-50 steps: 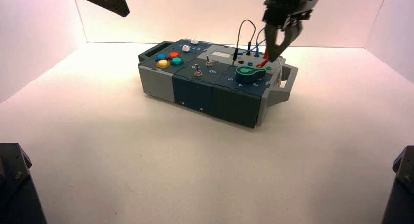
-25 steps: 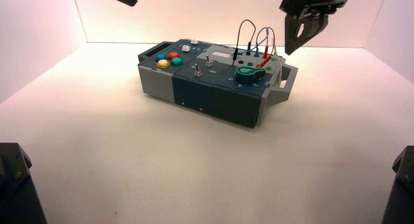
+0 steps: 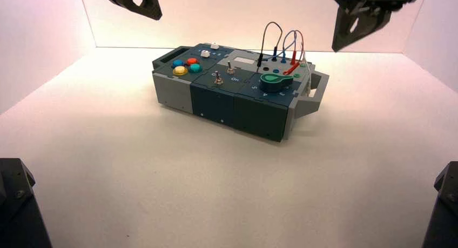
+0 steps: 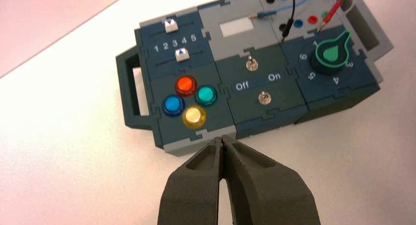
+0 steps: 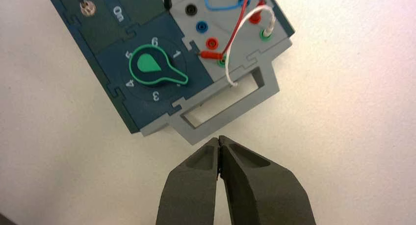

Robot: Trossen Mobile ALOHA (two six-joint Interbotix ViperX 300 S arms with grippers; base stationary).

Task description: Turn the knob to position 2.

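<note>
The teal-green teardrop knob (image 3: 275, 82) sits on the right end of the box's top. In the right wrist view the knob (image 5: 153, 67) points between the white digits 1 and 3. No digit 2 shows there; the pointer covers that spot. The knob also shows in the left wrist view (image 4: 331, 53). My right gripper (image 3: 345, 34) is shut and empty, high above and to the right of the box; in its own view (image 5: 218, 139) it hangs beyond the box's grey handle (image 5: 223, 107). My left gripper (image 3: 146, 5) is shut and empty, high at the back left.
The box (image 3: 216, 99) stands turned on the white table. It bears coloured push buttons (image 4: 189, 100), two sliders (image 4: 176, 38), two metal toggle switches (image 4: 257, 80) lettered Off and On, and looped wires (image 3: 281, 40) plugged into sockets behind the knob.
My right gripper has risen from just behind the knob and moved up and to the right, away from the box. My left gripper has shifted slightly right.
</note>
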